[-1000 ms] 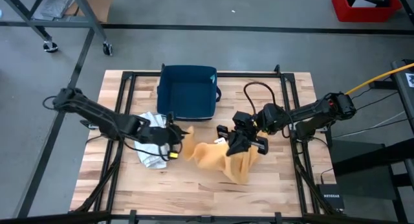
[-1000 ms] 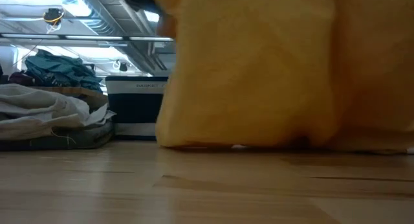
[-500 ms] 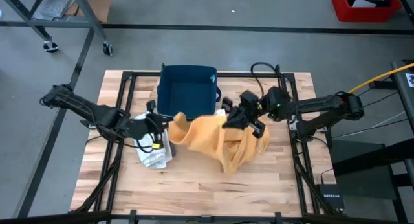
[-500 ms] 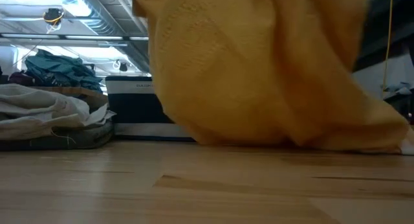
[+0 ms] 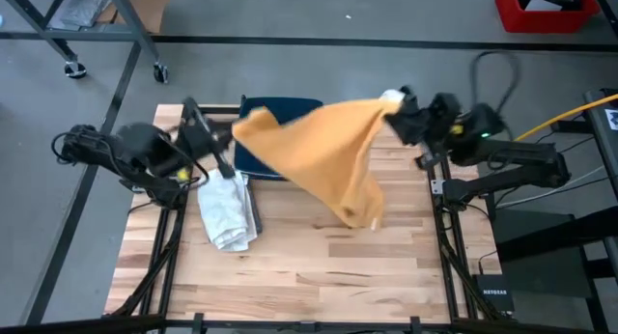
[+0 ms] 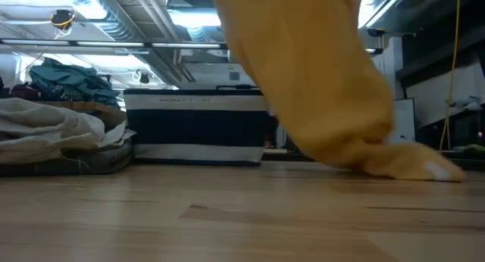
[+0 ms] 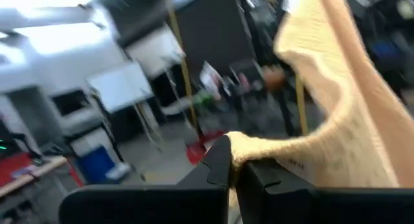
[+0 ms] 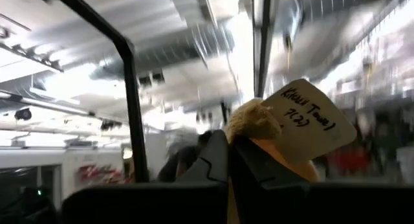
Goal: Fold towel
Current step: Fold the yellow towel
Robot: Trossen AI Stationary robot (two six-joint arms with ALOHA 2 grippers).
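A mustard-yellow towel (image 5: 328, 155) is stretched in the air between my two grippers, above the middle of the table. My left gripper (image 5: 232, 133) is shut on its left upper corner and my right gripper (image 5: 394, 110) is shut on its right upper corner, which bears a white tag (image 8: 309, 123). The towel hangs down in a narrowing drape. Its lowest end (image 6: 409, 163) rests on the wooden table (image 5: 290, 276). My left gripper pinches a corner of the towel (image 7: 249, 145) between its two fingers. It comes roughly level from the table's left. From there the cloth runs off toward the other arm, lifted well above the table. My right gripper pinches the tagged corner of the towel (image 8: 253, 120) between its two fingers. It comes from the table's right, slanting upward. The tag sticks out past the fingertips. The cloth hangs from this corner, with only its lowest end on the table.
A navy basket (image 5: 280, 131) stands at the far middle of the table, partly under the raised towel. A crumpled white-grey cloth (image 5: 227, 210) lies at the left, below the left arm. The near half of the table is bare wood.
Both grippers have risen, drawn apart and gone toward the table's far edge, staying shut on the towel. The towel has come up from a crumpled heap on the table and spread out between them. Only its lower end stays on the wood.
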